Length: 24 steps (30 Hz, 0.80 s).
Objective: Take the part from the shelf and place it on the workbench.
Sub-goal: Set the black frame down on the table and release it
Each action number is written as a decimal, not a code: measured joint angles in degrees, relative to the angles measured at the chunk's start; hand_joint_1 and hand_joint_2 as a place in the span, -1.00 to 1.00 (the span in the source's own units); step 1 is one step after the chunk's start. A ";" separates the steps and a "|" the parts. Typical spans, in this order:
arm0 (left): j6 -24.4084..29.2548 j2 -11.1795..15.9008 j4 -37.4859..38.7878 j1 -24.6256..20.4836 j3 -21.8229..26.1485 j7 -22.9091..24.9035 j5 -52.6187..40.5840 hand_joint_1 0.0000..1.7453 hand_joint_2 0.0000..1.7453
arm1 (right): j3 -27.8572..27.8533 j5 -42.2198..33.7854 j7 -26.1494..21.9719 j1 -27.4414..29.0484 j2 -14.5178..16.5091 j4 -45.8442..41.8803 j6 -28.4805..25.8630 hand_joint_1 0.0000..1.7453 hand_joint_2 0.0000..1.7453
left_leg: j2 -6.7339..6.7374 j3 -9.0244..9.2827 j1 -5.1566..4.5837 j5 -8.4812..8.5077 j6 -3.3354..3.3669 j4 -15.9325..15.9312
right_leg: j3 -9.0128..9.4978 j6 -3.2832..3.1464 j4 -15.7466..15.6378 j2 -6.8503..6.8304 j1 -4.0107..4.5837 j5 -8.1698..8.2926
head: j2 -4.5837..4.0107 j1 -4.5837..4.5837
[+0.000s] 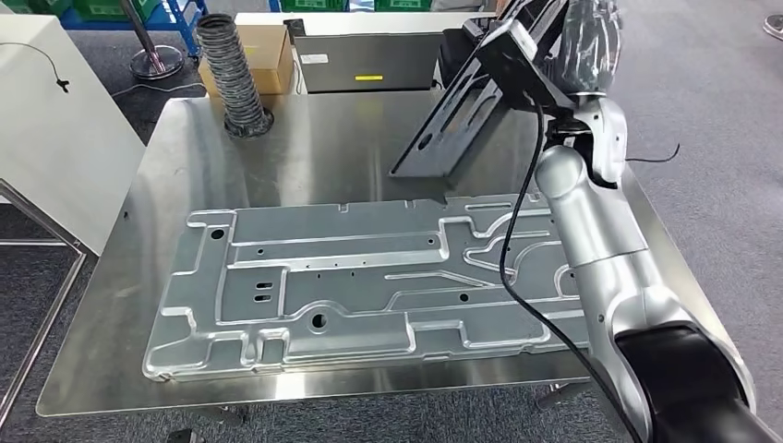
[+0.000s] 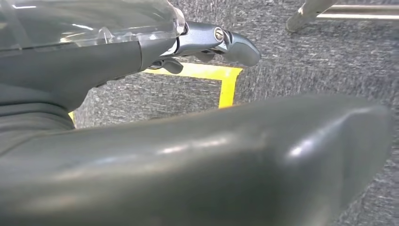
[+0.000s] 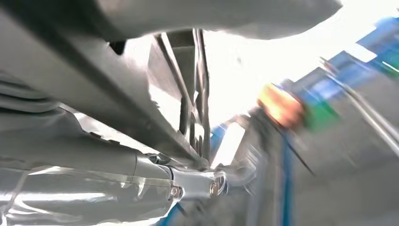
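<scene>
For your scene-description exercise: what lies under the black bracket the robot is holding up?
Under the black bracket, gripped by the right hand, is the bare steel workbench and the far edge of the large stamped panel. The bracket's lower end hides a little bench behind it.

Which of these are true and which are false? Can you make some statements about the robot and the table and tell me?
1. The right hand holds a dark slotted part up above the workbench. True.
2. The dark part lies flat on the workbench. False: it is tilted, its upper end gripped by the hand; whether its lower end touches the top cannot be told.
3. A big silver stamped panel lies on the workbench. True.
4. The black ribbed hose lies on top of the silver panel. False: it stands at the far left corner of the workbench, apart from the panel.
5. The left hand holds a tool. False: it holds nothing and hangs over grey floor with yellow tape.
</scene>
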 joint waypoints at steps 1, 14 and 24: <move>0.00 -0.02 0.01 0.01 0.10 0.10 -0.15 -1.00 -1.00 | 0.07 1.91 2.60 -1.43 0.01 2.26 1.25 -1.00 -1.00 | -0.03 -0.12 -0.04 0.10 -0.27 -0.06 | 0.05 -0.13 -0.41 -0.05 0.16 -0.10 | 0.00 0.01; 0.42 -0.18 0.01 0.07 0.53 1.06 -0.96 -1.00 -1.00 | 0.17 8.17 10.00 -9.65 0.60 13.39 6.32 -1.00 -1.00 | 0.12 -2.12 0.44 -0.21 -1.84 3.66 | 0.54 -0.91 -0.40 -0.11 -0.28 -0.44 | 0.00 0.00; 0.44 -0.37 0.01 -0.22 0.68 1.40 -1.75 -1.00 -1.00 | -0.37 8.93 12.47 -13.60 0.93 16.51 11.19 -1.00 -1.00 | -0.04 -0.99 0.41 0.38 0.62 0.50 | -7.14 1.36 15.40 -0.04 -0.49 -7.61 | 0.00 0.11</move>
